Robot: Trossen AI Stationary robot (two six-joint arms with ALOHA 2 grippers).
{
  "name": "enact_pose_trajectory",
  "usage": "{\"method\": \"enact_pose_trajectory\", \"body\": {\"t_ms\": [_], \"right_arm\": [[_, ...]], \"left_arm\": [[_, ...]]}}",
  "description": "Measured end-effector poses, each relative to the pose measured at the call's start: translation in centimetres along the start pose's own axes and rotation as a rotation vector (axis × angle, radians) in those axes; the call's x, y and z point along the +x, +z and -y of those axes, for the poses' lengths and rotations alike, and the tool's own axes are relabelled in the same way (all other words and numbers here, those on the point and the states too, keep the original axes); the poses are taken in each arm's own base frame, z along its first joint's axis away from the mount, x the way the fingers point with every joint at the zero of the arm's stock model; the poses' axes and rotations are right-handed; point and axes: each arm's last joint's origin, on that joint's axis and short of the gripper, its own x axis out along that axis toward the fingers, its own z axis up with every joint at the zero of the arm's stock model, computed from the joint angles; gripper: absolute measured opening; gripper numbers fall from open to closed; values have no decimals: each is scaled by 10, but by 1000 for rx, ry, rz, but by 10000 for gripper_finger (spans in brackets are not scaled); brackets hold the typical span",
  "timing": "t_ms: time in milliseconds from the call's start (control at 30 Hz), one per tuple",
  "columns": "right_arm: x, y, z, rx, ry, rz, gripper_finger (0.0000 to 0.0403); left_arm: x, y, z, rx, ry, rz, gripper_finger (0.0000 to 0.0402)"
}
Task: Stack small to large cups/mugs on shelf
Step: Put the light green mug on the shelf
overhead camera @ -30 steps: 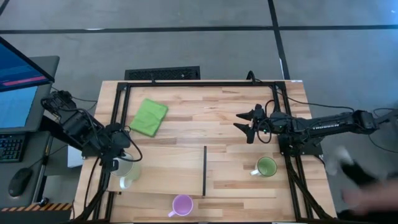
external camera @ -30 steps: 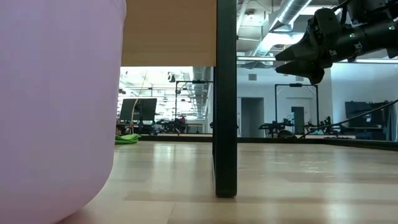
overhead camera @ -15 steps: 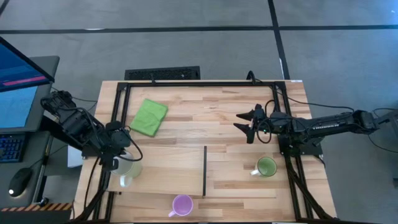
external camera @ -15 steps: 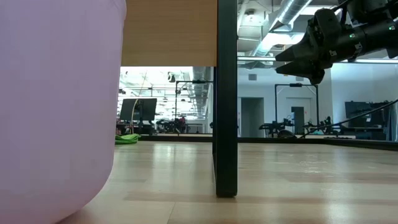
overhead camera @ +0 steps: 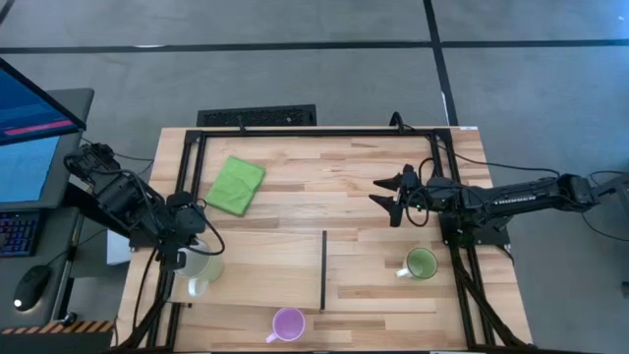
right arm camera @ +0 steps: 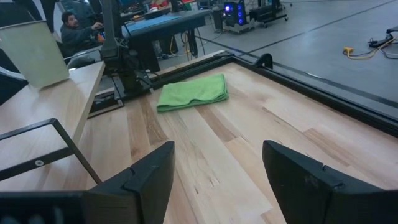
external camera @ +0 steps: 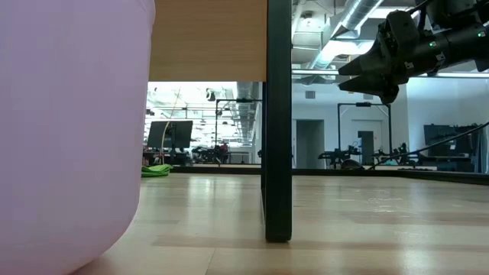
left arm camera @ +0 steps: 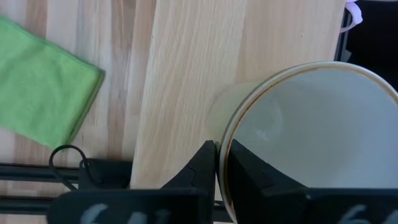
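Note:
My left gripper (overhead camera: pixel 189 258) is shut on the white mug (overhead camera: pixel 202 271) over the left end of the pale shelf board (overhead camera: pixel 265 270), whose dark strip (overhead camera: pixel 323 270) faces right. The low view shows the shelf board (external camera: pixel 206 38) raised on a dark upright (external camera: pixel 276 122). The purple mug (overhead camera: pixel 288 323) stands on the tabletop near the front edge. The green mug (overhead camera: pixel 423 264) stands on the tabletop right of the shelf. My right gripper (overhead camera: pixel 389 197) is open and empty above the table's right half. My left gripper pinches the white mug's rim (left arm camera: pixel 224 140), one finger (left arm camera: pixel 205 163) outside the wall and one (left arm camera: pixel 245 163) inside the cup. The mug's mouth faces up. Whether its base rests on the shelf I cannot tell.
A folded green cloth (overhead camera: pixel 236 185) lies on the tabletop at the far left. A black frame (overhead camera: pixel 314 133) runs around the table. Bare tabletop lies between the shelf's dark strip and the green mug. A person sits in the room beyond, in the right wrist view (right arm camera: pixel 71 28).
Both arms and all three mugs have kept still. A blurred dark shape on the floor right of the table has gone out of view.

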Motion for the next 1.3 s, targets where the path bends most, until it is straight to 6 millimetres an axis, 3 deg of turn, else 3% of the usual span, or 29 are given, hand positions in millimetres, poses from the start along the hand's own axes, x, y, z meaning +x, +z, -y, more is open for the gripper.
{"method": "enact_pose_trajectory", "body": {"t_ms": [1300], "right_arm": [[0,0,0,0,0,0,265]], "left_arm": [[-1,0,0,-79,-16,-10,19]]}}
